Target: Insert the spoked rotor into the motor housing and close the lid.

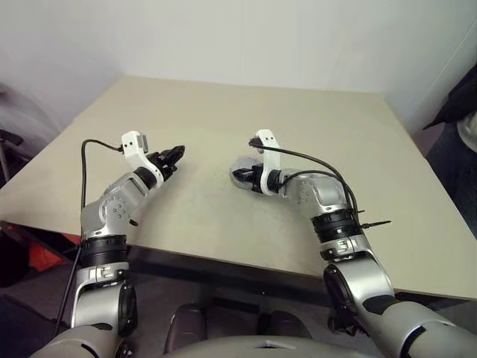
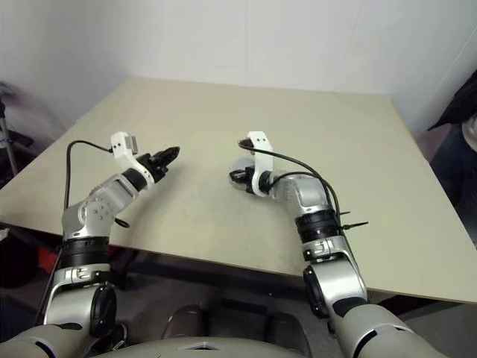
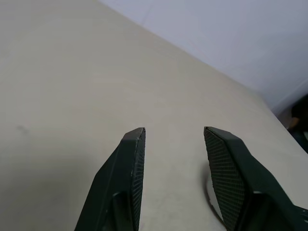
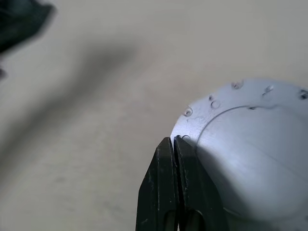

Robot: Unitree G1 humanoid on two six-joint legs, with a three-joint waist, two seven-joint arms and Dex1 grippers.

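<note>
Lid (image 4: 250,154) appears seated on housing, mid-tabletop, toward front edge. Right gripper (image 4: 174,140) fingers pressed together, tips on lid rim, holding nothing. Left gripper (image 3: 174,131) half-spread, empty. Task looks near done; maybe final press left.

My arms are silver-grey metal shells broken by black ribbed bands at the joints. Each wrist carries a white bracket with a small camera block, and a thin black cable loops from it back along the forearm. My left gripper (image 1: 176,154) and right gripper (image 1: 240,176) end in flat black fingers (image 3: 126,173), their inner pads cross-hatched.
</note>
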